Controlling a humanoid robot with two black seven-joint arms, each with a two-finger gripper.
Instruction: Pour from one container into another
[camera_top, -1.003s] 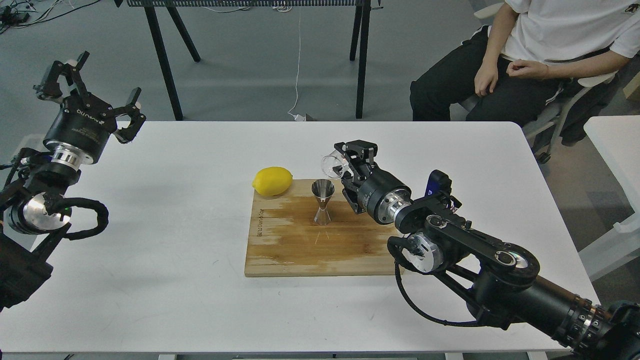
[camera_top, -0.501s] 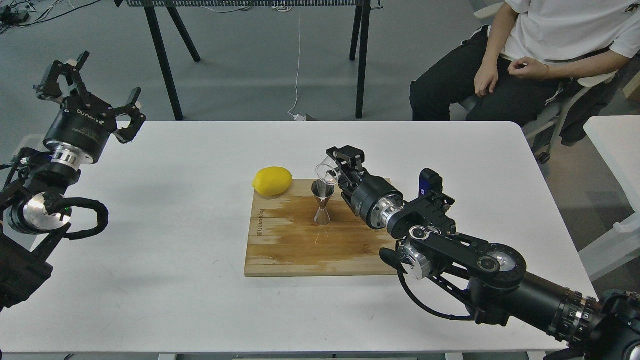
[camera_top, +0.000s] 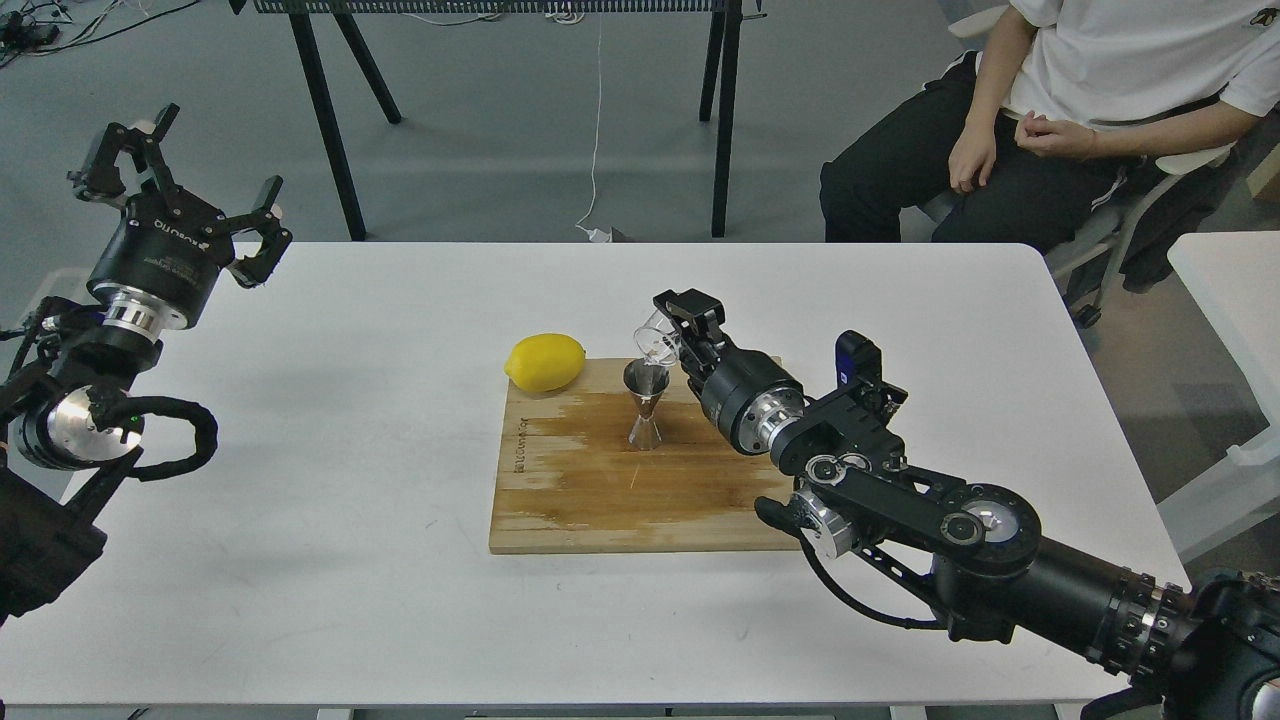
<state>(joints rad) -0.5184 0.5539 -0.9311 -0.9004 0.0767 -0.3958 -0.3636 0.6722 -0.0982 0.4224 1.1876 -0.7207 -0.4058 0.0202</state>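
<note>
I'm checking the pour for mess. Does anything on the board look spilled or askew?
Yes: the cutting board shows a broad dark wet-looking patch around the upright jigger. The right gripper holds the glass cup tilted over it, as intended.

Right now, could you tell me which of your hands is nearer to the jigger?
The right. The right hand holds the glass cup tilted just above the jigger on the board. The left hand is open, raised beyond the table's far left edge.

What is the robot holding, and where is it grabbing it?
The right gripper holds the clear glass cup by its side, tipped over the steel jigger. The left gripper is open, holding nothing.
</note>
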